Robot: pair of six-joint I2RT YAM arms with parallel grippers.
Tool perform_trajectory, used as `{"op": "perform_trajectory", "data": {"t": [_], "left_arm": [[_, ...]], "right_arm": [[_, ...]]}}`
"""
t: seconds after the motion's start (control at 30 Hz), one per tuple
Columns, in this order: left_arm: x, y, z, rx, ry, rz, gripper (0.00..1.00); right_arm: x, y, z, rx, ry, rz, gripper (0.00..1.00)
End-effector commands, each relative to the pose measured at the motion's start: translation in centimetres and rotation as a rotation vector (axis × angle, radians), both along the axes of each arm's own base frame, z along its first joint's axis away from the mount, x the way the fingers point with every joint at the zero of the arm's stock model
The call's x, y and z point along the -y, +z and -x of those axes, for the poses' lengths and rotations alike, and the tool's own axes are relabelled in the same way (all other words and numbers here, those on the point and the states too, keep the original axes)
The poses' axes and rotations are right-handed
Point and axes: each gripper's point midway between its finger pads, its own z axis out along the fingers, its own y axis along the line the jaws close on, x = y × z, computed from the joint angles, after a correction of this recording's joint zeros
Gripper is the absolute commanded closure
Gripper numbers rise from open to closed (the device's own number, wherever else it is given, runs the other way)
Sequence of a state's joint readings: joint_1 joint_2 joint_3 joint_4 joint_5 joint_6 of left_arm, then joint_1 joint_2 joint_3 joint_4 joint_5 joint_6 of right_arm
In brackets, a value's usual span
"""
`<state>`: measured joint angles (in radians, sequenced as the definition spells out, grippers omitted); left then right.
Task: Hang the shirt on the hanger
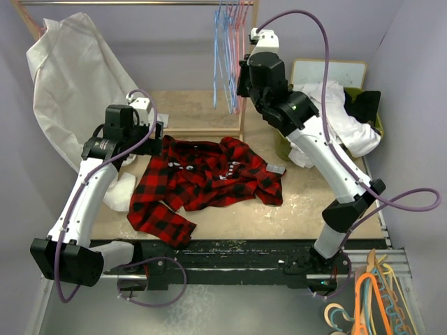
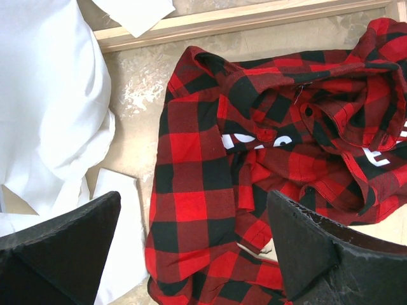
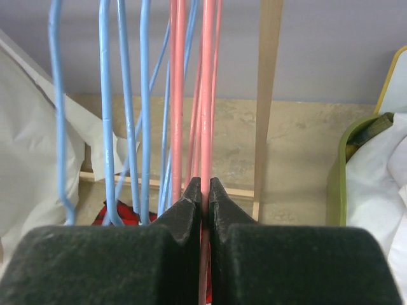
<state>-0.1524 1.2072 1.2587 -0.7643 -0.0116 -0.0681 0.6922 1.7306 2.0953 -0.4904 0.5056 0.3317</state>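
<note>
Your R tool [image 3: 201,190] pinches the pink hanger [image 3: 207,95] so you can pull it clear of blue hangers [image 3: 105,95]; L tool [image 2: 194,206] hovers spread wide over shirt [image 2: 191,146].

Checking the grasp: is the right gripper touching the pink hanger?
Touching. The right wrist view shows the right gripper closed on the hanger, its pink wire pinched between the fingertips.

I see pale lilac walls [image 1: 174,49] around a beige table [image 1: 307,202], with a wooden rack [image 1: 202,131] at the back.
</note>
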Motion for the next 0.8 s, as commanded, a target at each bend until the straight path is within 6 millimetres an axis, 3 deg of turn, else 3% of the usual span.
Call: {"op": "perform_trajectory", "data": {"t": [0.0,0.23,0.37,0.43,0.53,0.63,0.77], "left_arm": [[0.0,1.2,-0.5,0.055,0.004,0.016,0.01],[0.7,0.7,-0.2,0.030,-0.043,0.032,0.01],[3.9,-0.3,1.3,-0.056,-0.215,0.111,0.01],[4.2,-1.4,1.6,-0.094,-0.200,0.063,0.01],[4.9,-1.8,1.8,-0.048,-0.204,-0.028,0.01],[5.3,-2.1,0.1,0.036,-0.211,-0.075,0.01],[4.8,-4.7,-3.1,-0.018,-0.151,-0.144,0.01]], "right_arm": [[2.7,7.1,2.3,0.134,-0.023,-0.075,1.00],[3.2,7.7,3.7,0.133,-0.004,-0.072,1.00],[3.0,6.0,4.6,0.090,0.030,-0.048,1.00],[2.8,5.1,5.9,0.082,0.067,-0.045,1.00],[4.2,3.5,7.8,0.061,0.063,-0.051,1.00],[5.7,2.3,9.8,0.044,0.069,-0.058,1.00],[6.8,-0.5,12.1,-0.014,0.096,-0.053,1.00]]}}
